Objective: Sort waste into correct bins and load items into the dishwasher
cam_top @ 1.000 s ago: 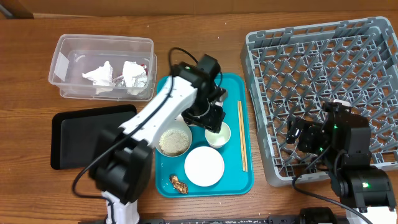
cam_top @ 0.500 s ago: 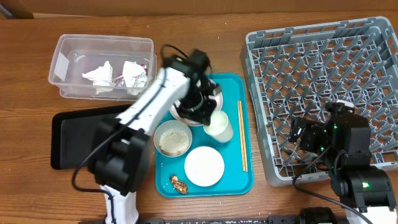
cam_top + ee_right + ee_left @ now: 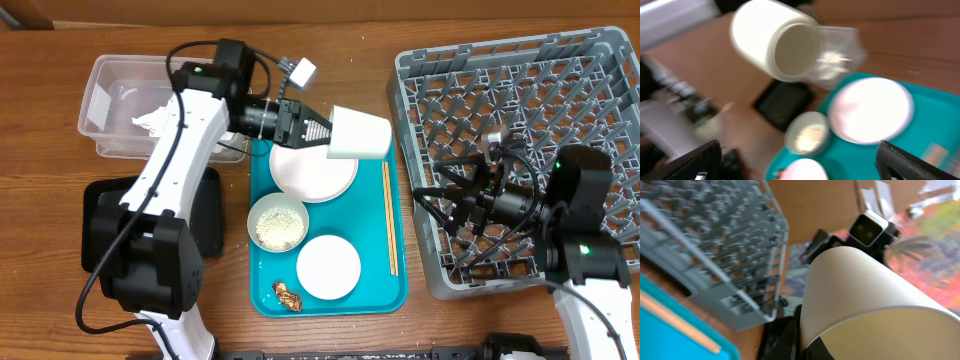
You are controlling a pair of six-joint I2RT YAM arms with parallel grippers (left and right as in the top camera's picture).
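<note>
Clamping left gripper (image 3: 318,129) fingers on open rim of white cup (image 3: 358,133), above teal tray (image 3: 380,295); holding long axis level, base facing dish rack (image 3: 560,90). Spreading right gripper (image 3: 440,195) fingers apart over rack. Blurring both wrist views; hiding left fingers behind cup.

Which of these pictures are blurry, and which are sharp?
Overhead: sharp and evenly lit, the white cup crisp. Left wrist: the cup fairly clear, the grey dish rack behind it streaked by blur. Right wrist: soft all over, the plate smeared.
</note>
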